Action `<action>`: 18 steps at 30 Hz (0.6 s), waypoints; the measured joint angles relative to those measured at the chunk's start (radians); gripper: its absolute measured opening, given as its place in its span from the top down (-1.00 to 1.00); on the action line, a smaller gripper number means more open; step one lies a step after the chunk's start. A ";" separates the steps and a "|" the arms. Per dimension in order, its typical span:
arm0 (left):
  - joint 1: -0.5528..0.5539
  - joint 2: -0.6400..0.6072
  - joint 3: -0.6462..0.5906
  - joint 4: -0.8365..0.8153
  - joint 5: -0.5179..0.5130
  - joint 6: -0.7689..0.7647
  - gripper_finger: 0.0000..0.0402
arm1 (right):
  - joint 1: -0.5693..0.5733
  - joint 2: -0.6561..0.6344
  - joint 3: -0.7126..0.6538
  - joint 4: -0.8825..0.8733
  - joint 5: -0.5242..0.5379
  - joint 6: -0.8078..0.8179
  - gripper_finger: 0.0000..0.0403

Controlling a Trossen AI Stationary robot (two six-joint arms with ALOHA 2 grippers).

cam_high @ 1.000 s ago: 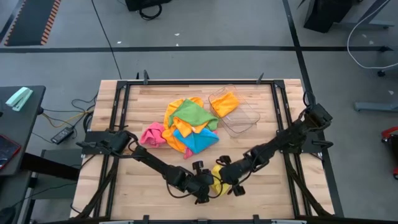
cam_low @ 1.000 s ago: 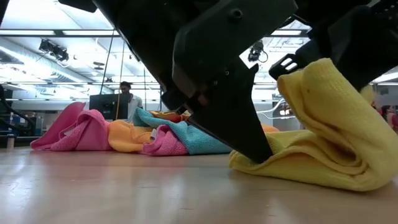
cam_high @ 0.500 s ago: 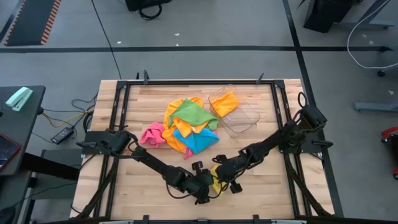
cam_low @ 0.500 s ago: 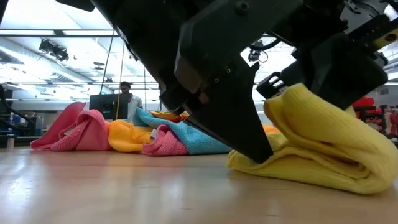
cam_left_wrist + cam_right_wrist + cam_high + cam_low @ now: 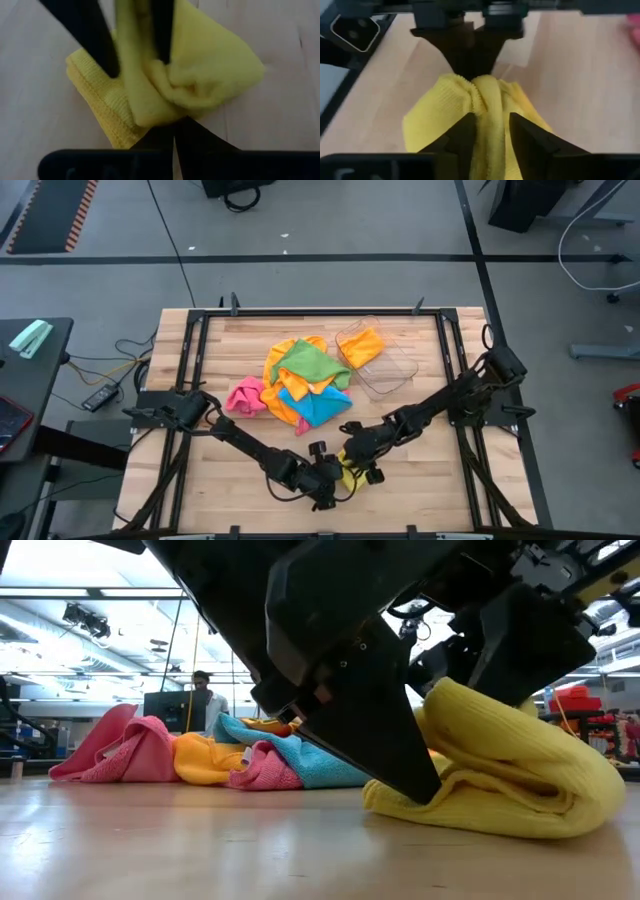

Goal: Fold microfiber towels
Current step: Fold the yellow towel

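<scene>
1. the yellow towel (image 5: pixel 500 780) sits bunched and partly folded on the wooden table (image 5: pixel 220 470), near the front edge and a little right of centre, with both grippers on it.
2. the left gripper (image 5: pixel 335 477) comes in low from the left and is pressed together on one end of the yellow towel; in its own wrist view its two dark fingers (image 5: pixel 100 45) are shut together at the towel's near edge.
3. the right gripper (image 5: pixel 358 463) reaches in from the right, meeting the left one over the same towel. its fingers (image 5: pixel 465 135) stand a little apart with a fold of yellow cloth running between them; i cannot tell whether they are gripping it or just loose around it.
4. farther back, around the middle of the table, the other towels lie in a loose heap (image 5: pixel 295 385): pink, orange, green and blue, overlapping one another.
5. just right of that heap is a clear plastic tray (image 5: pixel 392 370) with an orange towel (image 5: pixel 362 346) lying in it.
6. beyond the table, a person (image 5: pixel 203 690) is at a desk far back in the room.
</scene>
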 joint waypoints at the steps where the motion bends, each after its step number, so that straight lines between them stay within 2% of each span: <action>1: 0.000 0.000 0.000 0.001 0.000 0.004 0.93 | -0.004 0.000 0.000 0.003 0.009 -0.018 0.32; 5: 0.000 0.000 0.000 0.014 0.001 0.019 0.95 | -0.016 0.004 0.000 0.004 0.023 -0.090 0.28; 12: 0.000 0.000 0.000 0.028 0.001 0.019 0.85 | -0.019 0.056 0.000 0.038 0.024 -0.147 0.28; 18: 0.000 0.000 0.000 0.030 0.002 0.018 0.90 | -0.024 0.084 0.000 0.055 0.048 -0.152 0.30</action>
